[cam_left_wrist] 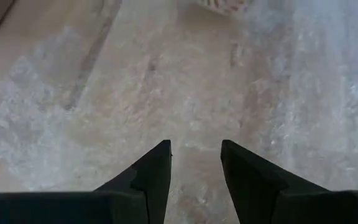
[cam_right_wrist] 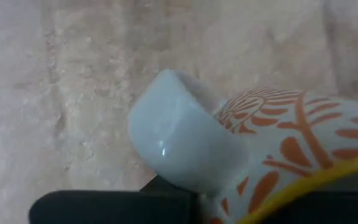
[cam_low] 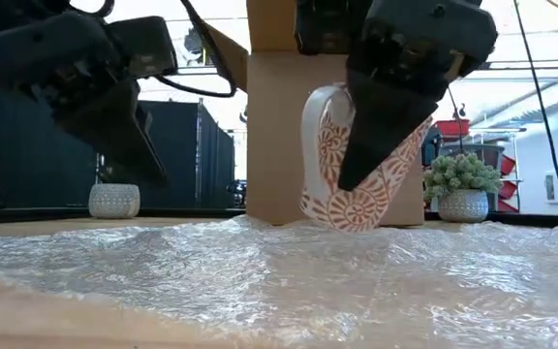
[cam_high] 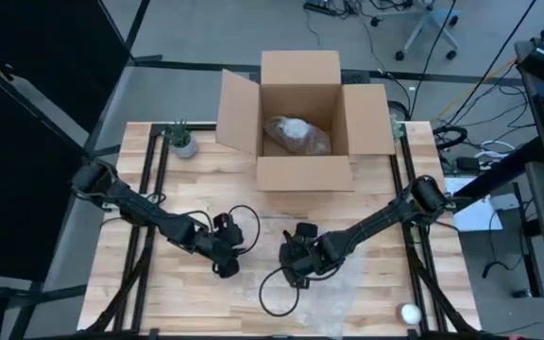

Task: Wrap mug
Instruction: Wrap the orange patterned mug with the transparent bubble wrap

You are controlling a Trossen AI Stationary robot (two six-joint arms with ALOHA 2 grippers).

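A pale wooden worktop (cam_high: 196, 302) on a black frame carries a sheet of clear bubble wrap (cam_low: 279, 271) spread over its near middle, rumpled into low ridges in the low view. At the far edge stands an open cardboard box (cam_high: 296, 123) with its flaps splayed, and a bundle wrapped in bubble wrap (cam_high: 296, 135) lies inside it. A small potted plant (cam_high: 181, 139) sits near the far left corner, another potted plant (cam_low: 461, 189) shows at the right in the low view beside the box, and a white ball (cam_high: 410, 313) rests near the front right corner. Beyond the worktop are a grey floor, cables, an office chair base and dark partitions. The right claw (cam_low: 381, 116) hangs over the middle of the wrap, clamped on the mug (cam_low: 342, 160), a white mug with orange patterning; one finger runs down across its outer wall and the other side of the grip is hidden. The mug is tilted, its handle (cam_right_wrist: 179, 146) turned outward, its lower edge just at the wrap's surface; whether it touches cannot be told. The left claw (cam_left_wrist: 194, 163) hovers low over the wrap just left of the mug, its fingers (cam_left_wrist: 151, 171) slightly apart and holding nothing, with the mug's edge showing beyond them.
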